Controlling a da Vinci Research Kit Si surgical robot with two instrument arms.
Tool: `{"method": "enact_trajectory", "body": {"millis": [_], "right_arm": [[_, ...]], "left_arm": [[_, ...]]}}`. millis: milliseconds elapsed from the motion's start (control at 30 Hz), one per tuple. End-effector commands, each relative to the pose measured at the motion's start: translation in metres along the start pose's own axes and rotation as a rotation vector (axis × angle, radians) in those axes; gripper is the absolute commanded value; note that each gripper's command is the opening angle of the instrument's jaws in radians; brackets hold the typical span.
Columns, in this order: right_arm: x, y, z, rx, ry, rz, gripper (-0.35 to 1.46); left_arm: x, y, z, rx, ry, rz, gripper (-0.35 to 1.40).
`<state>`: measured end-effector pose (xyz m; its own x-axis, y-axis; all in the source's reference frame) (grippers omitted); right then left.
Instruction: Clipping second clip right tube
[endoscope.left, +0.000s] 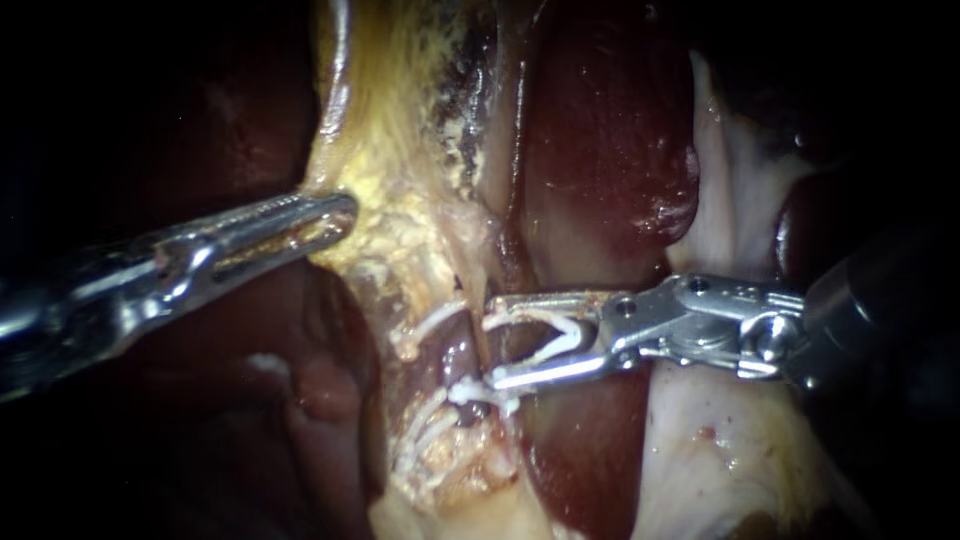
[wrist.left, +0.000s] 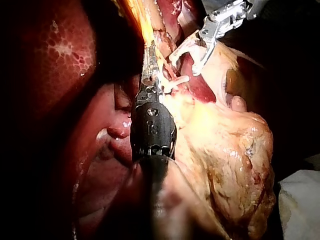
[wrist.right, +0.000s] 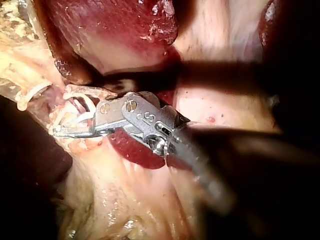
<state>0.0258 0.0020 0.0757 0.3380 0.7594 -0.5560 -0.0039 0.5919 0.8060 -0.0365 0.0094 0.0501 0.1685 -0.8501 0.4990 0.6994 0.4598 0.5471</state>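
My right instrument comes in from the right. Its jaws stand wide apart with a white open clip held between them. The jaw tips are just right of a thin pale tube that is not yet in the gap. A closed white clip sits on the tissue just under the lower jaw. The right wrist view shows the same jaws by the pale strands. My left instrument enters from the left, and its jaws are shut on yellow fatty tissue, holding it taut. In the left wrist view its jaws are sunk in that tissue.
The dark red liver lies above and behind the right jaws. More white clips sit left of and below the tube. The pale gallbladder fills the lower right. White gauze lies beside the organ.
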Motion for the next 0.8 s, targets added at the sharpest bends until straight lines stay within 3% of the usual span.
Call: {"method": "enact_trajectory", "body": {"millis": [33, 233, 467, 800], "right_arm": [[-0.0004, 0.0003, 0.0001, -0.004, -0.008, 0.005, 0.55], [-0.0012, 0.0014, 0.0008, -0.015, -0.019, 0.031, 0.54], [-0.001, 0.0019, 0.0026, -0.013, -0.023, 0.036, 0.53], [-0.001, 0.002, 0.0055, 0.008, -0.035, 0.038, 0.51]], "left_arm": [[-0.0002, -0.0002, -0.0003, -0.002, -0.004, 0.006, -0.35], [-0.0008, -0.0013, -0.0013, -0.004, -0.009, 0.012, -0.35], [-0.0011, -0.0012, -0.0017, -0.01, -0.012, 0.011, -0.35], [-0.0012, 0.0015, -0.0015, -0.043, -0.016, 0.009, -0.35]]}}
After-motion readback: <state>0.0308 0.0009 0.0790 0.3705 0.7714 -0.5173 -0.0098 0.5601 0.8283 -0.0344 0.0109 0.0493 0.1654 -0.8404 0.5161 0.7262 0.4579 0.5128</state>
